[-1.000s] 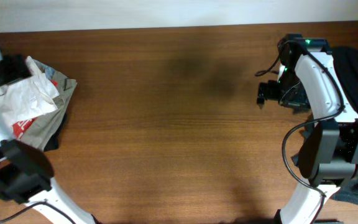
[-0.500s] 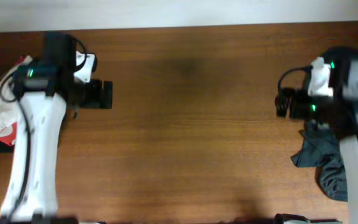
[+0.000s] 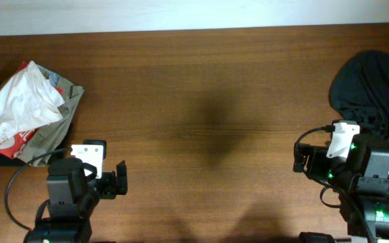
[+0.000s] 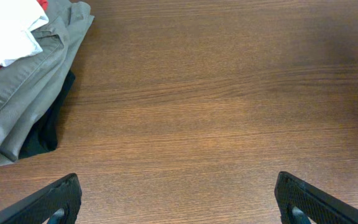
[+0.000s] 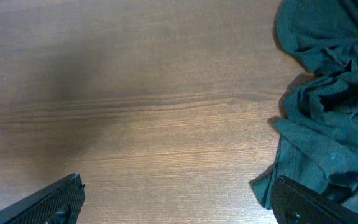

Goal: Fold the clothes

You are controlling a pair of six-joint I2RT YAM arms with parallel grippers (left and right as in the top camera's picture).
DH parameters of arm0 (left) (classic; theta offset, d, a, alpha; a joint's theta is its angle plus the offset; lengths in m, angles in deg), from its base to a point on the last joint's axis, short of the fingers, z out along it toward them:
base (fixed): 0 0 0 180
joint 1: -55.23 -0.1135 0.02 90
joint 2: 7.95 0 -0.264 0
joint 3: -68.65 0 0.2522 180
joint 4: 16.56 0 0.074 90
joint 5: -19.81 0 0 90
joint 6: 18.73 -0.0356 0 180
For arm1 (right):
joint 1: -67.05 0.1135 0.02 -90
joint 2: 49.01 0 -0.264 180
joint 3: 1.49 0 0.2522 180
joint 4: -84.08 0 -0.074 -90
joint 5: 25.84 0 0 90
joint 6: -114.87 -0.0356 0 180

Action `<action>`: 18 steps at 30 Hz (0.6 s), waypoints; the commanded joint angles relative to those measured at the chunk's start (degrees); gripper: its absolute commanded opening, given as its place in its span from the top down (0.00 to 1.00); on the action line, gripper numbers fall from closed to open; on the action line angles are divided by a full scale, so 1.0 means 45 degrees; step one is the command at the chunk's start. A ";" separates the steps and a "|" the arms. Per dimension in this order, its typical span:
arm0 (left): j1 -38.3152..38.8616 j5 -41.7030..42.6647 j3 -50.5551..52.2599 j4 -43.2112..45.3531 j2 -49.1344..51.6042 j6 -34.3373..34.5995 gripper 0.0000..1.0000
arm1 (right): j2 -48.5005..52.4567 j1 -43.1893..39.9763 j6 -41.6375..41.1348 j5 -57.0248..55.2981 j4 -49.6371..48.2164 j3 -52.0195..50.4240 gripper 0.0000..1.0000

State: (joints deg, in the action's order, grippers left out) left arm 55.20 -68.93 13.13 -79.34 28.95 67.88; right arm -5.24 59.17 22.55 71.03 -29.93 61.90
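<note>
A pile of clothes lies at the far left of the table: a white garment on top, red cloth and a grey-olive garment under it. In the left wrist view the grey garment fills the top-left corner, with a black one beneath it. A dark teal garment lies crumpled at the far right, and also shows in the right wrist view. My left gripper is open and empty over bare wood. My right gripper is open and empty, its right finger at the dark garment's edge.
The brown wooden table stretches between the two piles. A white wall strip runs along the far edge. Both arm bases stand at the near edge.
Both arms have swung back from the far sides of the table to the near edge. The dark garment, earlier under the right arm, still lies partly under it at the far right.
</note>
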 commanded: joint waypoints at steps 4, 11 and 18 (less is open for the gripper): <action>-0.0029 0.0000 0.0058 -0.0019 -0.0029 0.0029 0.01 | -0.2030 0.0573 0.0107 -0.1044 -0.0204 -0.0423 0.01; -0.0029 0.0000 0.0058 -0.0019 -0.0029 0.0034 0.01 | -0.8087 0.2200 0.0714 -0.0287 -1.0341 -0.8592 0.01; -0.0029 0.0000 0.0058 -0.0019 -0.0029 0.0029 0.01 | -0.9685 0.2361 0.1248 -0.0738 -1.0656 -1.0958 0.01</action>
State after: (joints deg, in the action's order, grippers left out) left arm 55.20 -68.93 13.37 -79.53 28.95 67.88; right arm -48.32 69.09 27.77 68.47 -79.81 13.53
